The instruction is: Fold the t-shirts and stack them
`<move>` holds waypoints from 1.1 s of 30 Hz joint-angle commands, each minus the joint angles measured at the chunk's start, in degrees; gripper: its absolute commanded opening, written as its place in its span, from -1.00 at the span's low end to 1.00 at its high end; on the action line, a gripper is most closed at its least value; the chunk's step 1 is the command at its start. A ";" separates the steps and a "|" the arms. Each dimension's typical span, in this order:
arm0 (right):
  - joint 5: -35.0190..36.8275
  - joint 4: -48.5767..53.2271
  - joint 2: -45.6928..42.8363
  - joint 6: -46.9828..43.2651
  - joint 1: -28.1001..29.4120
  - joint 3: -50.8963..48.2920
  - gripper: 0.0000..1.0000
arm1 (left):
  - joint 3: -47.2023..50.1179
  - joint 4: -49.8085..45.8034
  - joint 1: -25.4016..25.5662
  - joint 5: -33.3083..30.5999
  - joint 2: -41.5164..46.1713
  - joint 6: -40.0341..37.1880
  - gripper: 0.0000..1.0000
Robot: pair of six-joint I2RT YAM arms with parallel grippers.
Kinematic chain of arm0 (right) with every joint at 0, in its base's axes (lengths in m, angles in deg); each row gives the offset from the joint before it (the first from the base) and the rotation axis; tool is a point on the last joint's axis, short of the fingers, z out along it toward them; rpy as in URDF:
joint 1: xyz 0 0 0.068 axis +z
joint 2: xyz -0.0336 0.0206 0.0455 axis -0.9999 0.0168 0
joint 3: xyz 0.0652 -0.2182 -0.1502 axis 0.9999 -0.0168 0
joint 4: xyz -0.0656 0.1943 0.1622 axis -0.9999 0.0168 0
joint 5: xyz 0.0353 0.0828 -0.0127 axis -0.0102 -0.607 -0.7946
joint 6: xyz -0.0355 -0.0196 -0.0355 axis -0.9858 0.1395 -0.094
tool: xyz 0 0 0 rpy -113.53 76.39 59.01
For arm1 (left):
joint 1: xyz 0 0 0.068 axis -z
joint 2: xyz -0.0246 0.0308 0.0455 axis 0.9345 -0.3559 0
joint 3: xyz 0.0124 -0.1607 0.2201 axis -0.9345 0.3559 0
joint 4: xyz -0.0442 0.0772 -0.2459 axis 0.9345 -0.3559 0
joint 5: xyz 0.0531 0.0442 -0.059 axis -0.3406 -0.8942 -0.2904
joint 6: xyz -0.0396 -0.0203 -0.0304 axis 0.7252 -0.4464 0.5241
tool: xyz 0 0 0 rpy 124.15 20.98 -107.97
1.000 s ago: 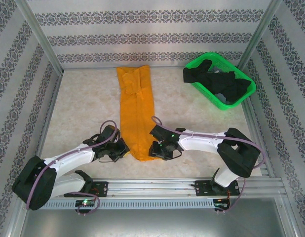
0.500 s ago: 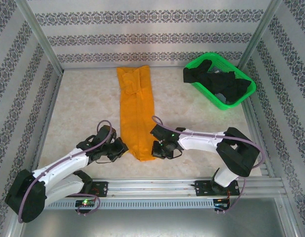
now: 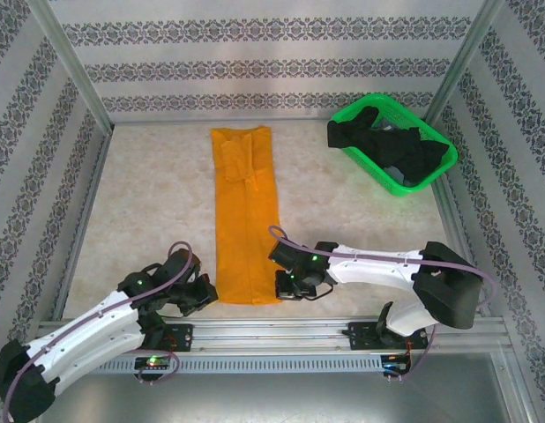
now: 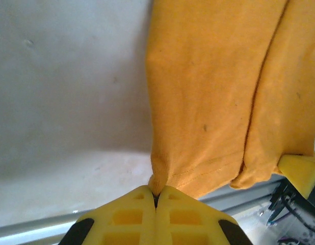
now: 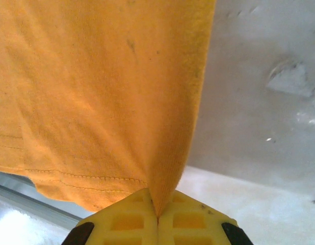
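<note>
White arms [image 3: 378,264] — yellow hands [image 4: 156,196] [image 5: 157,212], purple cables [image 3: 177,248]

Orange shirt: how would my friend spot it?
Look at the pale table inside the patterned walls. Down its middle lies the orange shirt, a long narrow strip, its near corners pinched by the left tool and the right tool. The other shirts are black and sit in the green basket.

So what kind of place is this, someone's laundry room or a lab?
Most likely a robot test cell, not a home: a left arm and right arm bolted to a metal rail, patterned panels on a metal frame boxing in the table, and a green basket of black shirts.
</note>
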 commanded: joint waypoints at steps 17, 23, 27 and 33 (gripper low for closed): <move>5.24 12.80 2.65 -9.37 -15.62 23.86 -1.00 | -15.68 14.76 -8.50 -17.74 -9.89 -1.72 -1.00; 4.78 9.92 9.07 -12.77 -21.10 31.27 -1.00 | -19.33 25.55 -17.69 -10.97 -21.90 -5.43 -1.00; 3.10 8.48 14.61 -14.87 -24.07 36.70 -1.00 | -22.46 30.18 -22.06 -7.11 -29.64 -8.57 -1.00; 1.39 6.89 21.65 -16.24 -26.44 43.45 -1.00 | -27.49 33.63 -26.60 -3.73 -38.44 -12.23 -1.00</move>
